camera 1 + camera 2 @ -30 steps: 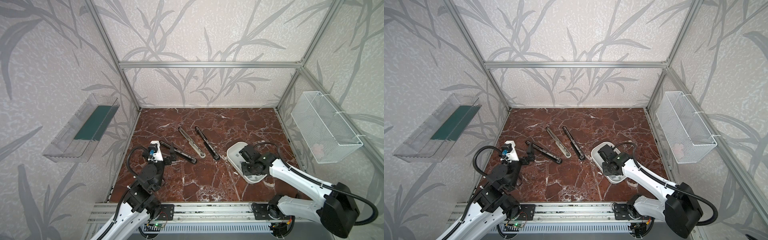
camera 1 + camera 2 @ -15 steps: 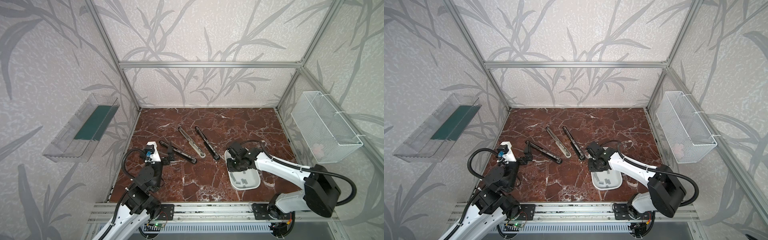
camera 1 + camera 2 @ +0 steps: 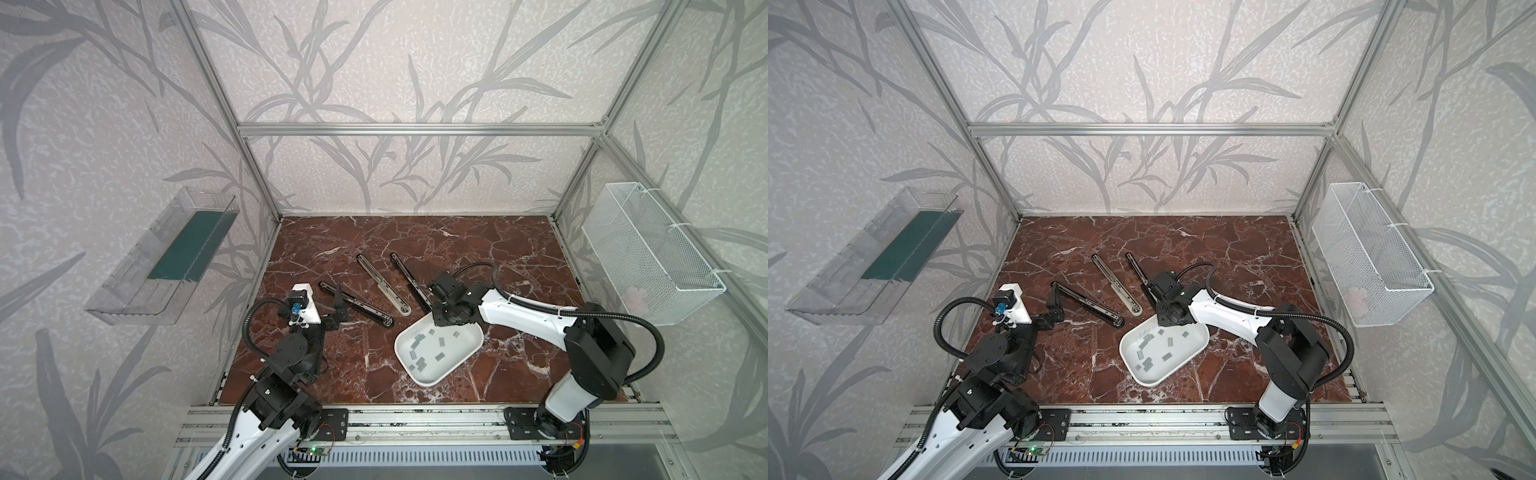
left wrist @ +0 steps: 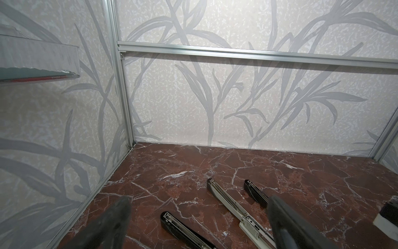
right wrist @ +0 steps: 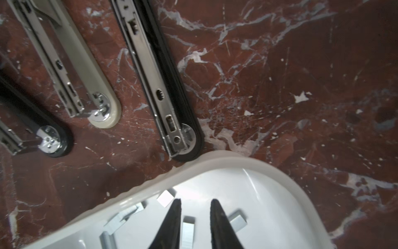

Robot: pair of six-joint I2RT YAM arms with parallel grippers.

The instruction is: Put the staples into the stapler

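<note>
A: Right gripper [image 5: 195, 201]?

B: Low over the white tray [image 5: 237, 160], jaws a narrow crack apart, pinching nothing. One grey strip showing in the gap, flat on the tray floor and not squeezed.

A: Staples [image 3: 441, 341], counted?

B: All inside the tray, loose and scattered. About eight short grey strips in both top views, but too small to swear to. None outside the tray.

A: Staplers?

B: Three, each swung open flat on the marble, all outside the tray. Black stapler [image 5: 163, 86] nearest, round end against the tray rim. Cream stapler [image 5: 86, 71] next, just beside the first and clear of the tray. Second black stapler [image 3: 357, 303] farthest from the tray.

A: Left gripper [image 4: 198, 199]?

B: Spread as wide as can be, holding nothing. Well apart from the tray, out past all three staplers, held high above the table. Touching none of them.

A: Trays?

B: One.
</note>
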